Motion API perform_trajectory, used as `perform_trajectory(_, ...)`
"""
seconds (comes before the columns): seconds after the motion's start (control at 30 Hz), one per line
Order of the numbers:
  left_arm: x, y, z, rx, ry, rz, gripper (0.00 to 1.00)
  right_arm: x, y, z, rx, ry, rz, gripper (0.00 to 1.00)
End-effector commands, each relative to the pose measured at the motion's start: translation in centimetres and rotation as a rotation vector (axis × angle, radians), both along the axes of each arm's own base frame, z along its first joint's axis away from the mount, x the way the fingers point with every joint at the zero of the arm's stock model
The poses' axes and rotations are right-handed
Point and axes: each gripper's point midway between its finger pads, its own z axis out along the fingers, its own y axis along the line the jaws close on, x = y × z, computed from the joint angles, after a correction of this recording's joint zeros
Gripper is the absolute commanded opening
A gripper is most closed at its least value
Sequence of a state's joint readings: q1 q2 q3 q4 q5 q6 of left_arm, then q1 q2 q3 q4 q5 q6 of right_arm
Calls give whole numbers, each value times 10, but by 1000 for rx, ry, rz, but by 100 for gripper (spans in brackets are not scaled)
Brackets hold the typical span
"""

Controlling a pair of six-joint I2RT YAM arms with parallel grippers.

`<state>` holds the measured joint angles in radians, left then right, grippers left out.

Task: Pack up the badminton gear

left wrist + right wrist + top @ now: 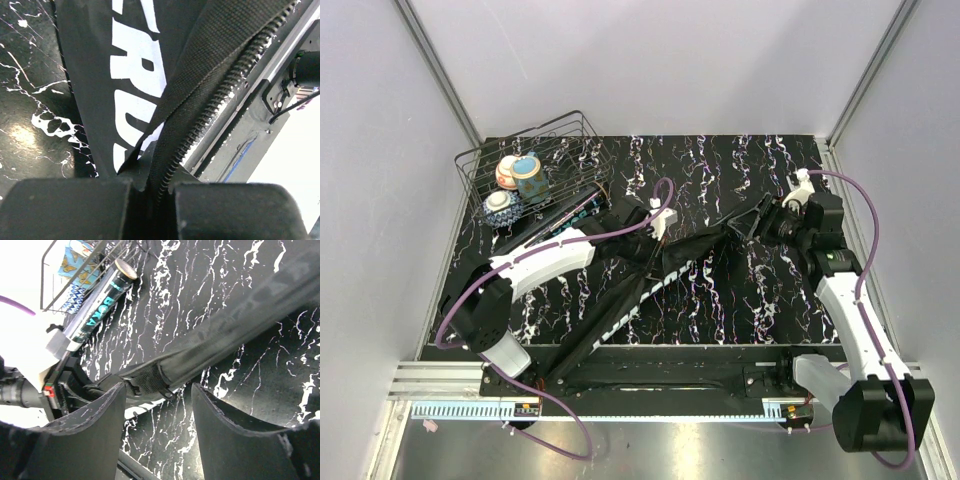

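The black CROSSWAY bag [650, 285] lies diagonally across the table, from near left to far right. My left gripper [655, 228] is shut on the bag's zipper edge [200, 115]; the closed jaws [152, 187] pinch the fabric beside the white lettering. My right gripper [770, 222] is open at the bag's far right end, and the bag's strap buckle [150, 381] sits just beyond its spread fingertips [157, 400]. The long black tube [565, 215] lies at the basket's front, also seen in the right wrist view [100, 305]. Rackets and shuttlecocks are out of view.
A black wire basket [480, 160] at the far left holds two patterned bowls [528, 172] and a blue patterned mug. A metal rail [620, 385] runs along the table's near edge. Grey walls enclose the table on three sides.
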<state>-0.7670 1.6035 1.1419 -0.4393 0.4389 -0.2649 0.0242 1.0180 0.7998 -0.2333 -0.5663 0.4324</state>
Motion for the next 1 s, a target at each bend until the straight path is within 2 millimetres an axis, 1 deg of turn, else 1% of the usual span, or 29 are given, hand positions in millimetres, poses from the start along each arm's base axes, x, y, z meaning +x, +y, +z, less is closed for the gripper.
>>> perform_trajectory(0.0, -10, -13, 31, -110, 9, -73, 0, -10, 2, 7, 30, -12, 0, 56)
perform_trajectory(0.07, -12, -14, 31, -116, 18, -79, 0, -11, 9, 8, 52, -13, 45, 49)
perform_trajectory(0.1, -11, -14, 32, -117, 20, -78, 0, -12, 12, 4, 61, 0, 69, 42)
perform_trajectory(0.13, -12, -14, 33, -121, 24, -83, 0, -15, 16, 5, 76, 0, 98, 40)
perform_trajectory(0.17, -12, -13, 33, -118, 27, -80, 0, -18, 17, -2, 85, 18, 97, 39)
perform_trajectory(0.23, -12, -12, 36, -117, 27, -82, 0, -22, 18, -1, 107, 13, 91, 39)
perform_trajectory(0.27, -10, -10, 36, -116, 27, -78, 0, -27, 19, -6, 119, 21, 95, 39)
perform_trajectory(0.3, -9, -9, 36, -117, 31, -76, 0, -32, 21, 0, 142, 3, 98, 41)
perform_trajectory(0.33, -9, -9, 37, -125, 41, -80, 0, -34, 23, 4, 152, -20, 113, 45)
perform_trajectory(0.43, -9, -9, 37, -131, 56, -84, 0, -39, 22, 10, 149, -50, 112, 48)
perform_trajectory(0.6, -10, -11, 37, -145, 61, -94, 0, -35, 23, 10, 142, -55, 126, 46)
perform_trajectory(0.63, -11, -11, 36, -144, 63, -95, 0, -35, 26, 14, 150, -68, 143, 45)
perform_trajectory(0.87, -12, -11, 40, -157, 62, -104, 0, -30, 25, 11, 148, -61, 136, 43)
perform_trajectory(0.97, -12, -11, 37, -154, 66, -102, 0, -28, 25, 13, 152, -68, 133, 41)
